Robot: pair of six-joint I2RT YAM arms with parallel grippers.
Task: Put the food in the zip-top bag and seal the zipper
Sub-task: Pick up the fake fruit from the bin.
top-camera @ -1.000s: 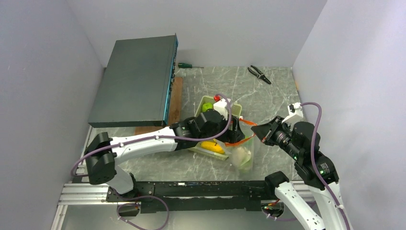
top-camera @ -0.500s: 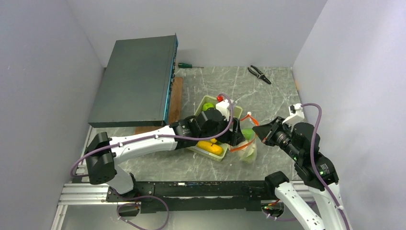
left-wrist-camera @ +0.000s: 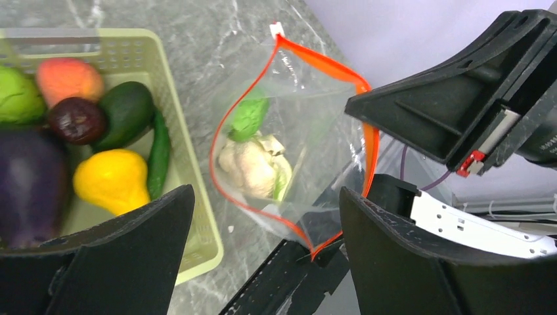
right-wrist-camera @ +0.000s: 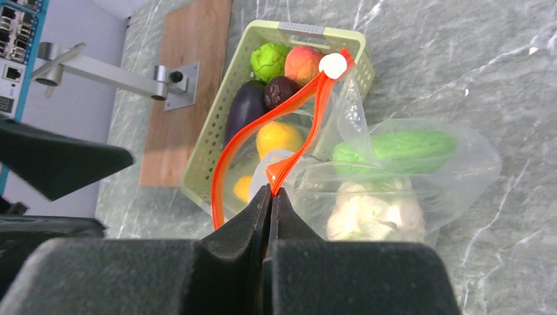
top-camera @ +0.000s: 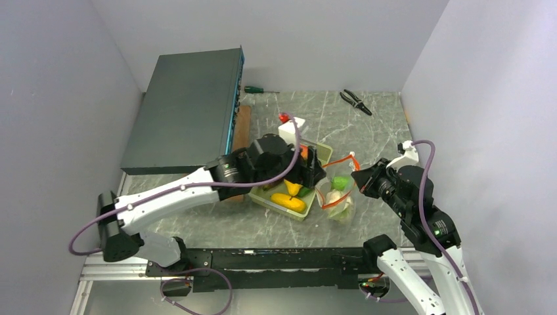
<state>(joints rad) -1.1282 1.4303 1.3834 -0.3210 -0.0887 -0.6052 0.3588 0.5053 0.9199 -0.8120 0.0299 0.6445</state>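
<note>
- Left gripper (left-wrist-camera: pixel 266 197) has drawn back from the zip-top bag (left-wrist-camera: pixel 309 111), and its jaws are spread wide and empty above it
- the bright green piece (left-wrist-camera: pixel 248 117) now lies inside the bag, touching the white cauliflower (left-wrist-camera: pixel 249 164)
- the right gripper (right-wrist-camera: pixel 270 193) is pinched on the red-orange zipper (left-wrist-camera: pixel 322 63), holding the mouth open
- the bag sits on the table just beside the pale green tray (left-wrist-camera: pixel 190 170)

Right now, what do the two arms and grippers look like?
The left arm and right arm have white link shells, black joints and a purple cable looping along each. The left gripper and right gripper have broad matte-black wedge-shaped fingers.
</note>
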